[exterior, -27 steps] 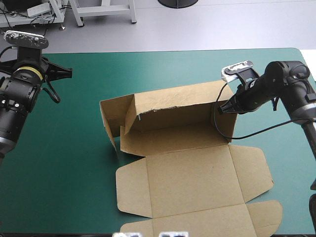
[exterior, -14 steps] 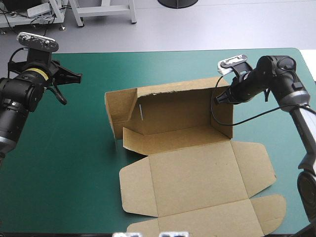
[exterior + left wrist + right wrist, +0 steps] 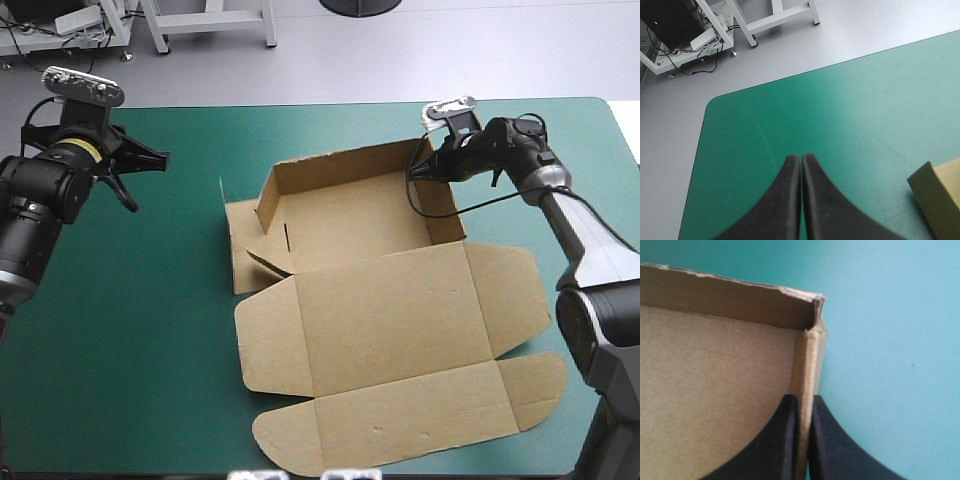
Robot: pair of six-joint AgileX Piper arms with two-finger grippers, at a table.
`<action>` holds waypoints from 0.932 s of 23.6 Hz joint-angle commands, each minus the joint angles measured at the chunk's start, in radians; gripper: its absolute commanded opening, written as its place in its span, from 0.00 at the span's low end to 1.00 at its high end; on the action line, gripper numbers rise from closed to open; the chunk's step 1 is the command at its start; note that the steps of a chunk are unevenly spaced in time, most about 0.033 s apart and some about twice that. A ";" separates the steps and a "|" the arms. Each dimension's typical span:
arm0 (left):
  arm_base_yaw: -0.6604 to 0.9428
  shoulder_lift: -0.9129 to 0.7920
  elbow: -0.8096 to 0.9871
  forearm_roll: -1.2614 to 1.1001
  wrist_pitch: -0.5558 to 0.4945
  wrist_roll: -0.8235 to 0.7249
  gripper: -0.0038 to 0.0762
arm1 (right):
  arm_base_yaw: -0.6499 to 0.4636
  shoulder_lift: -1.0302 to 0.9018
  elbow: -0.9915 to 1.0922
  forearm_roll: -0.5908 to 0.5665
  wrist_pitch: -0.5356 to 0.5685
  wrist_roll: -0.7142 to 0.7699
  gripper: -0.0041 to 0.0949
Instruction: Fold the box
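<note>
While the right gripper has its black fingers pinched nearly closed on the brown box, gripping the right side wall just by the tray's far right corner, the left gripper hangs over the far left part of the table. It's well apart from the board, and its fingers are pressed together into a point with nothing between them.

The box sits about mid-table on the teal-green cover and is only half formed. The back wall and right wall stand upright, but the left end is loose, with its flaps splayed out toward the table's left edge. The lid lies flat, running from the tray toward the near edge with its side flaps spread out and the front flap close to that edge. From the left wrist, just one corner of board shows, off to the side of the fingers.
</note>
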 commanded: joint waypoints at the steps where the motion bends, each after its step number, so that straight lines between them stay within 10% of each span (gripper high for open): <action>1: 0.003 -0.019 -0.028 0.001 -0.061 0.003 0.04 | 0.004 0.020 0.005 -0.046 0.124 -0.051 0.03; 10: 0.003 -0.002 -0.028 -0.090 -0.050 0.111 0.04 | 0.004 0.035 -0.075 -0.138 0.130 -0.066 0.29; 22: 0.003 0.010 -0.028 -0.079 -0.053 0.111 0.04 | 0.004 0.035 -0.405 -0.184 0.399 -0.021 0.31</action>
